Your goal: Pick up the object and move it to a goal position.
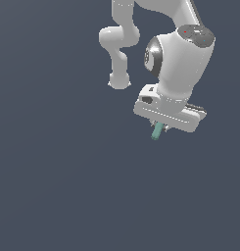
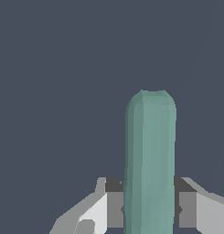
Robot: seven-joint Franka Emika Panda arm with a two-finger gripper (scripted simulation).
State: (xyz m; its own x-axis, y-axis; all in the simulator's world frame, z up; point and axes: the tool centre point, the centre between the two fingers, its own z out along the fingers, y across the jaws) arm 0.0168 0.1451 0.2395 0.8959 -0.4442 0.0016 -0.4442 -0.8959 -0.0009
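Note:
The teal-green bar [image 1: 157, 131] hangs out from under the white gripper [image 1: 160, 128] in the exterior view, a little right of the middle of the picture, held up in the air. In the wrist view the bar [image 2: 150, 160] fills the middle, with the gripper [image 2: 150, 208] shut on it, one finger [image 2: 114, 208] on each side pressing against it. The bar's free end is rounded. Its held end is hidden behind the gripper body in the exterior view.
The white arm [image 1: 178, 54] folds down from the top of the exterior view. A plain dark grey-blue surface [image 1: 67, 186] fills everything else. No goal marker shows.

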